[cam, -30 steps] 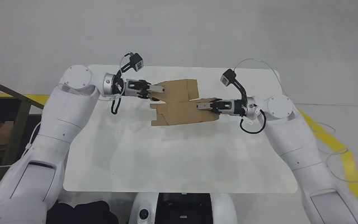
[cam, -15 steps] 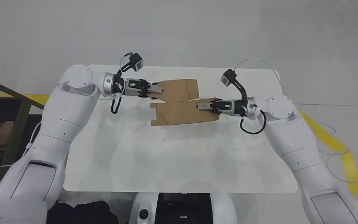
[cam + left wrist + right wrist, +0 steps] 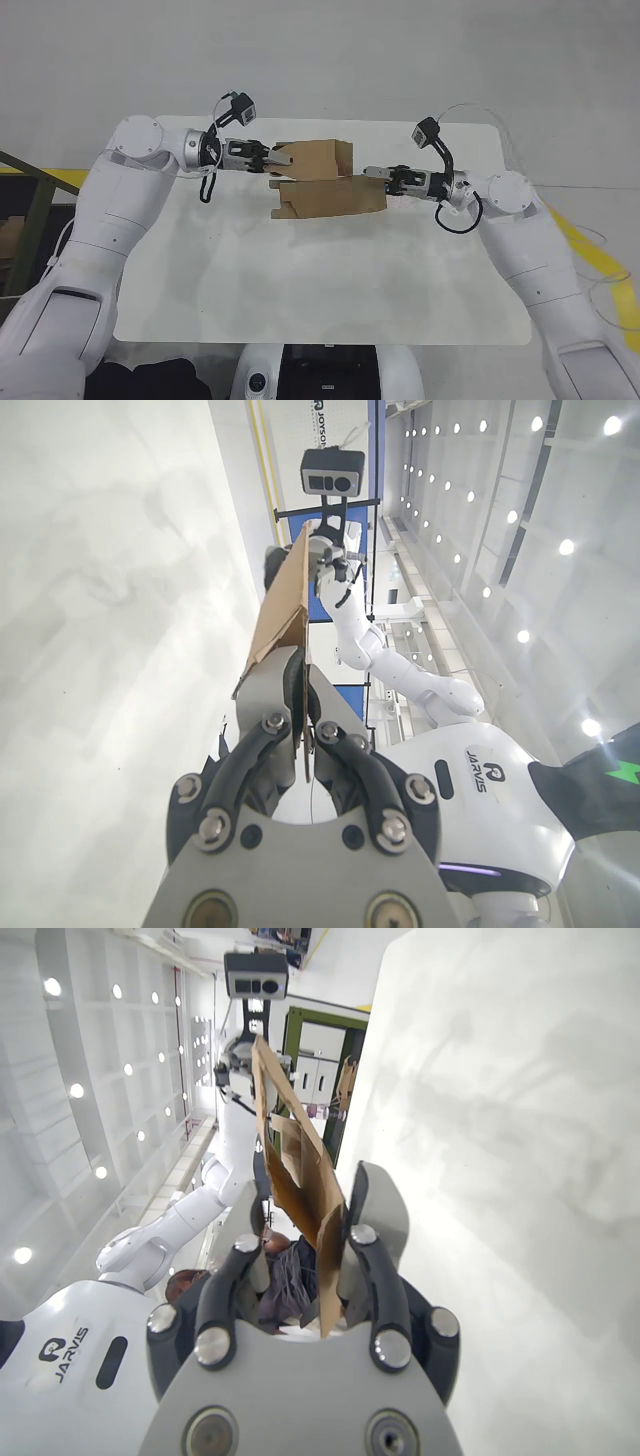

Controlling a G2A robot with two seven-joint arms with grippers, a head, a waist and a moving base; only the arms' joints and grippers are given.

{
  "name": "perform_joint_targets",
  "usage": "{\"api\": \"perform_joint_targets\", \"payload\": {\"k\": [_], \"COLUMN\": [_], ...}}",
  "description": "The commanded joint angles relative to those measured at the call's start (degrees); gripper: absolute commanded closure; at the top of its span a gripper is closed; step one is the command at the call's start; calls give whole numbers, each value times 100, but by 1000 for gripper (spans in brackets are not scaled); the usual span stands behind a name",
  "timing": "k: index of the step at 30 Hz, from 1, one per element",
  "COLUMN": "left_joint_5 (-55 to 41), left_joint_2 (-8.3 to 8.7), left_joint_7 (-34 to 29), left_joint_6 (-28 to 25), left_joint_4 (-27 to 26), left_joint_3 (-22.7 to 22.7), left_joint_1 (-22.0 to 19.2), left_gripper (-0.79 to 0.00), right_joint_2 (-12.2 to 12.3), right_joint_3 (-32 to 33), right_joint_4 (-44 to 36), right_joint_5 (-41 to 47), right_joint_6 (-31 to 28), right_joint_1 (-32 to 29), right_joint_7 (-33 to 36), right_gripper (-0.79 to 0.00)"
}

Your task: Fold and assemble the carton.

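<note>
The brown cardboard carton (image 3: 325, 182) is held up off the white table (image 3: 300, 290) at its far middle, partly folded into a box shape. My left gripper (image 3: 280, 160) is shut on the carton's left edge; in the left wrist view the sheet (image 3: 282, 600) runs edge-on out of that gripper (image 3: 300, 670). My right gripper (image 3: 375, 174) is at the carton's right end. Its fingers stand apart around a flap of the carton (image 3: 300, 1168), which leans against one finger (image 3: 372, 1198).
The table's near half lies bare in front of the carton. A dark green frame (image 3: 22, 200) stands off the table's left side, and yellow floor lines run past both sides.
My right gripper has drawn back to the right, off the carton's panel to its end. The carton has shifted only slightly and kept nearly the same part-folded shape. The left arm has held still.
</note>
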Motion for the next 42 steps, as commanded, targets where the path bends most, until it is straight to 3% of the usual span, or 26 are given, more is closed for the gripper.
{"api": "perform_joint_targets", "payload": {"k": [1,5,15,29,42], "left_joint_5": [-25,0,2,-290,-409], "left_joint_2": [2,-1,-50,-120,-180], "left_joint_7": [-27,-42,-78,-337,-383], "left_joint_6": [-35,-99,-168,-260,-314], "left_joint_4": [-20,-79,-110,-192,-239], "left_joint_3": [-18,-19,84,148,175], "left_joint_1": [23,71,88,65,2], "left_gripper": [0,0,0,0,0], "right_joint_2": [12,42,18,-269,-490], "right_joint_3": [94,366,251,-563,-935], "right_joint_4": [8,-223,-848,-51,480], "right_joint_5": [-13,245,818,1356,1814], "right_joint_6": [-44,-390,-783,-1015,-1156], "right_joint_1": [-50,-250,-256,336,606], "right_joint_7": [-228,-489,428,940,1251], "right_gripper": [-785,-785,-785,-785,-714]}}
